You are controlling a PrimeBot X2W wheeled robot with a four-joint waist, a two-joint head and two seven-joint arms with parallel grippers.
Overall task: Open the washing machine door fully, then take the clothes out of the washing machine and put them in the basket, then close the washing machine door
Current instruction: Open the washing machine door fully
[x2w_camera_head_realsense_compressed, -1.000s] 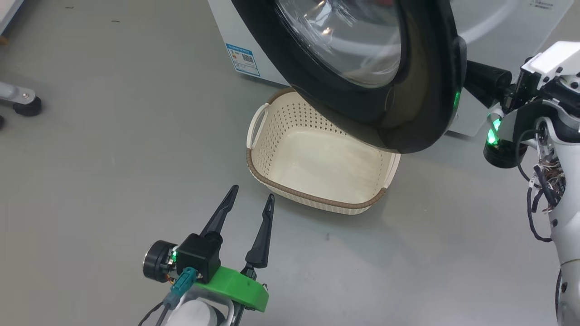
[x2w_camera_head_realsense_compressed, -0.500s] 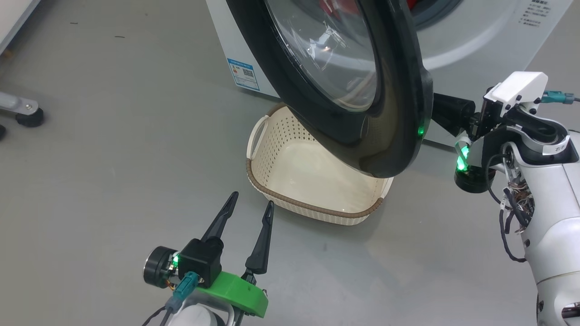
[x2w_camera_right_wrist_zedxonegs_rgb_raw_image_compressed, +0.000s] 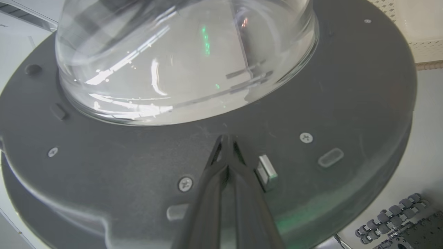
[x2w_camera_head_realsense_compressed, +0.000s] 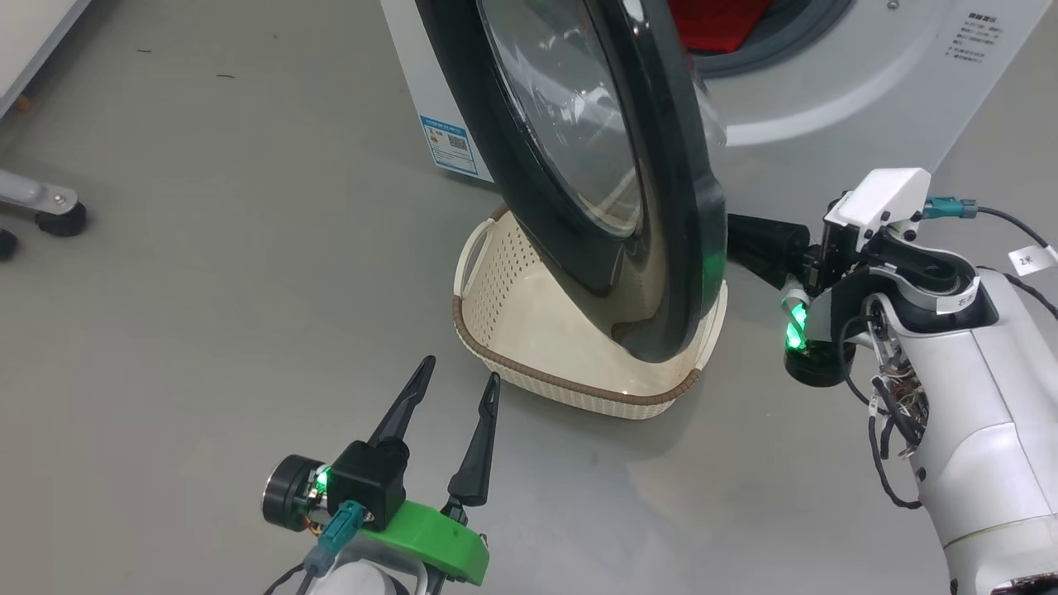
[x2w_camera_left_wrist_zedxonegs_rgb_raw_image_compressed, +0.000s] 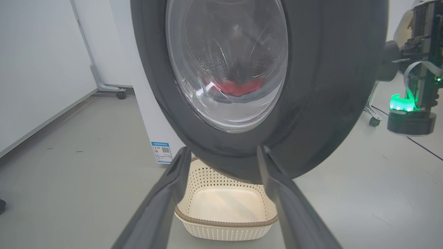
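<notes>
Swinging wider over the last second, the washing machine door (x2w_camera_head_realsense_compressed: pixel 674 190) now stands nearly edge-on in the middle of the head view, where a second ago its glass bowl faced the camera and hid the drum mouth. That turn has uncovered the clothes (x2w_camera_head_realsense_compressed: pixel 719 25), a patch of red at the top centre, inside the washing machine (x2w_camera_head_realsense_compressed: pixel 826 116). The left wrist view also shows them through the glass.

The right gripper (x2w_camera_right_wrist_zedxonegs_rgb_raw_image_compressed: pixel 225 138) is closed, with its fingers pinched together. Its tips rest at the grey inner face of the door just below the glass dome, beside a small metal latch piece (x2w_camera_right_wrist_zedxonegs_rgb_raw_image_compressed: pixel 267 172). In the head view its arm has moved leftward with the door.

The left gripper (x2w_camera_head_realsense_compressed: pixel 461 370) has stayed at the lower left, with its fingers spread and nothing between them.

The basket (x2w_camera_head_realsense_compressed: pixel 570 378) sits on the floor (x2w_camera_head_realsense_compressed: pixel 207 289) at centre frame, in front of the machine. It is empty, and the door's lower edge hangs over it.

By my reading, the opening step is well advanced but not finished. The door needs more swing before the drum can be reached freely.
</notes>
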